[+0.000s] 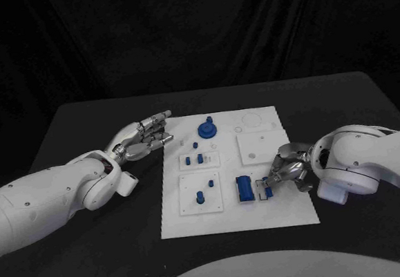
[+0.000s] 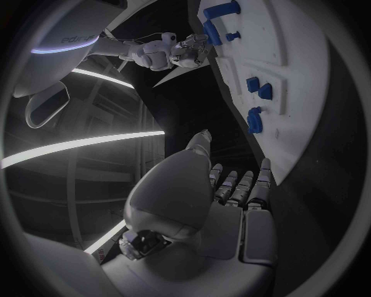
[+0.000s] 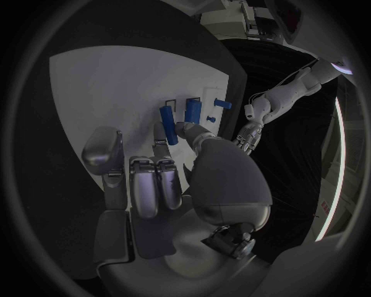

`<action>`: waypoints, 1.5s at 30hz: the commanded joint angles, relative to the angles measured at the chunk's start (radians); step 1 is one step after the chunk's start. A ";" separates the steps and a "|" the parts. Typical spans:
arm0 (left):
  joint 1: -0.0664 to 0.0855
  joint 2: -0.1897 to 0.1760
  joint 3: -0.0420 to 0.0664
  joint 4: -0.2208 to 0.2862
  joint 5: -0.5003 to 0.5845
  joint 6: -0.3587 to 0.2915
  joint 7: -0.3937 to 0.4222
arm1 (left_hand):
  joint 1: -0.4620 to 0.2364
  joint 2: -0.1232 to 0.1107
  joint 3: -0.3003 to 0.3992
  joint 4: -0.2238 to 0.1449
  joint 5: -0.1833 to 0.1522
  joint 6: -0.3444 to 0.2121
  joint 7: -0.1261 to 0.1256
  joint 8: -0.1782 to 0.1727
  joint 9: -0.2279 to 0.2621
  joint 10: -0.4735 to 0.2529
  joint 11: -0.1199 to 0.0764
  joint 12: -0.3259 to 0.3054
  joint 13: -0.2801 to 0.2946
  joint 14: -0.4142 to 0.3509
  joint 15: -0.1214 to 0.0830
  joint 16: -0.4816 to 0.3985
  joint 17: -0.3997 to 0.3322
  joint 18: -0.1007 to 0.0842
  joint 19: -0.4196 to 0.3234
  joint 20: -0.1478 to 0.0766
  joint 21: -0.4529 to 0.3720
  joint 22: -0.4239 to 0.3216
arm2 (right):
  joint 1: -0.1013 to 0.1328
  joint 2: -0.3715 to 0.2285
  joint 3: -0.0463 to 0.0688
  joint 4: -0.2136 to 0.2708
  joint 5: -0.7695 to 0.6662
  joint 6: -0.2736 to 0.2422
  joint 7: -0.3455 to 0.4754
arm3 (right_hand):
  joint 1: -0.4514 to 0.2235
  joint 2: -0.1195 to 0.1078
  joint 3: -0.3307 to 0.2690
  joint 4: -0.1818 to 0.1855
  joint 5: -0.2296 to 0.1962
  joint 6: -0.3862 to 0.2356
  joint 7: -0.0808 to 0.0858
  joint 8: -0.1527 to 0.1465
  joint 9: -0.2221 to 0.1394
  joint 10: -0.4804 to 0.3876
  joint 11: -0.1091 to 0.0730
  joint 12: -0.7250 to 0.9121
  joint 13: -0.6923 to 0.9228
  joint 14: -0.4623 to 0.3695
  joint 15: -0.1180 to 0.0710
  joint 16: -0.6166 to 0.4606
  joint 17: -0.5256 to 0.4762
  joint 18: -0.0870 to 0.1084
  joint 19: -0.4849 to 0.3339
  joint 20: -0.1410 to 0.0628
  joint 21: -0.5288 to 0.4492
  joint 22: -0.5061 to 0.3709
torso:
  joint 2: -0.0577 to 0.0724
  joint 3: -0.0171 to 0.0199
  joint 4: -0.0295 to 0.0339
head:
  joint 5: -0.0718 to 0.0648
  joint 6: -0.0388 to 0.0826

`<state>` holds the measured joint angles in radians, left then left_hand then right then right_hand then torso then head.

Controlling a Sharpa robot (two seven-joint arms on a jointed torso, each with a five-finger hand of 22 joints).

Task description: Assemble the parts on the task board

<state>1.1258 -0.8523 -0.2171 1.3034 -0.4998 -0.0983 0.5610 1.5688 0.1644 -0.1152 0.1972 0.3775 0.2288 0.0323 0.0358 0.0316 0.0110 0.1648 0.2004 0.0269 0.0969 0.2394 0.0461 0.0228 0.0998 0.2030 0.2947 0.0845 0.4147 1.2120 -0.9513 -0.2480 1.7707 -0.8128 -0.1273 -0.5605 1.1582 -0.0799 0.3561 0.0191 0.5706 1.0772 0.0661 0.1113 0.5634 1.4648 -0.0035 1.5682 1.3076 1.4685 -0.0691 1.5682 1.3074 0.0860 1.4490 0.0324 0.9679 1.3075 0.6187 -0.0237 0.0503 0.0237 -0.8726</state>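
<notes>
both hands sit at the task board (image 1: 271,215). right hand (image 1: 286,168) pinches a small blue part (image 1: 269,186) at the board's near right, beside a larger blue block (image 1: 243,189). left hand (image 1: 145,138) hovers at the board's far left edge, fingers apart, holding nothing.

Dim scene against black drapes; the task board (image 1: 238,206) is the brightest surface and shows no glare. Soft overhead light casts faint shadows beside the blue parts (image 1: 241,190). Both wrist views show strong fisheye curvature and dark vignetting, with bright light strips streaking the room beyond.
</notes>
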 commanded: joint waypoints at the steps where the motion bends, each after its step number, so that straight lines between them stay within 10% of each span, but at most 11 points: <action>1: -0.001 0.004 0.001 0.001 0.006 0.010 0.011 | 0.000 0.007 0.006 -0.001 0.006 0.001 0.010 0.000 0.001 0.001 0.008 0.004 0.001 0.004 0.002 0.005 0.001 -0.018 0.008 -0.001 0.005 -0.001 | -0.003 0.002 0.000 -0.004 0.005 0.032 -0.028 | -0.009 0.002 0.014 -0.012 -0.010 0.002 -0.004 0.006 0.001 0.106 -0.009 0.003 0.263 0.102 -0.006 0.003 0.263 0.019 0.001 0.000 -0.005 0.124 | 0.000 -0.0005 0.0000 | 0.000 0.000; 24: -0.002 0.010 0.001 -0.004 0.006 0.014 0.006 | 0.000 0.008 0.007 -0.001 0.008 0.004 0.014 0.001 0.001 0.001 0.008 0.002 0.001 0.004 0.003 0.006 0.001 -0.019 0.008 -0.001 0.005 -0.003 | -0.004 0.018 0.000 -0.017 0.005 0.051 -0.029 | -0.073 0.015 -0.015 0.012 -0.061 0.010 -0.016 0.043 0.027 0.106 -0.020 0.003 0.263 0.102 -0.015 0.003 0.263 0.019 0.002 -0.007 -0.011 0.123 | -0.002 -0.0003 -0.0004 | 0.007 0.000; 45: -0.004 0.015 0.001 -0.009 0.006 0.019 0.002 | 0.000 0.010 0.008 -0.001 0.008 0.011 0.025 0.002 0.002 0.001 0.006 0.000 0.001 0.003 0.005 0.006 0.001 -0.020 0.008 -0.001 0.005 -0.004 | -0.004 0.030 0.000 -0.028 0.005 0.097 -0.053 | -0.099 0.015 -0.087 0.032 -0.260 -0.007 -0.015 0.058 0.040 0.106 -0.018 0.003 0.263 0.102 -0.014 0.003 0.263 0.019 0.003 -0.008 -0.021 0.122 | -0.001 0.0000 -0.0004 | 0.009 0.000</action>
<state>1.1235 -0.8395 -0.2170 1.2934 -0.4999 -0.0898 0.5537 1.5689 0.1643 -0.1124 0.1944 0.3807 0.2396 0.0505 0.0358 0.0331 0.0109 0.1646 0.2004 0.0268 0.0969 0.2394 0.0461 0.0228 0.0997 0.2030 0.2947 0.0845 0.4120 1.2101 -0.9219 -0.2476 1.7436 -0.8093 -0.0555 -0.5881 1.0705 -0.0635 0.2759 0.0522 0.3219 1.0785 0.0502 0.1628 0.6023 1.4668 -0.0200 1.5682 1.3074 1.4668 -0.0822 1.5682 1.3074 0.0861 1.4527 0.0287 0.9513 1.3073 0.6173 -0.0238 0.0500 0.0319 -0.8726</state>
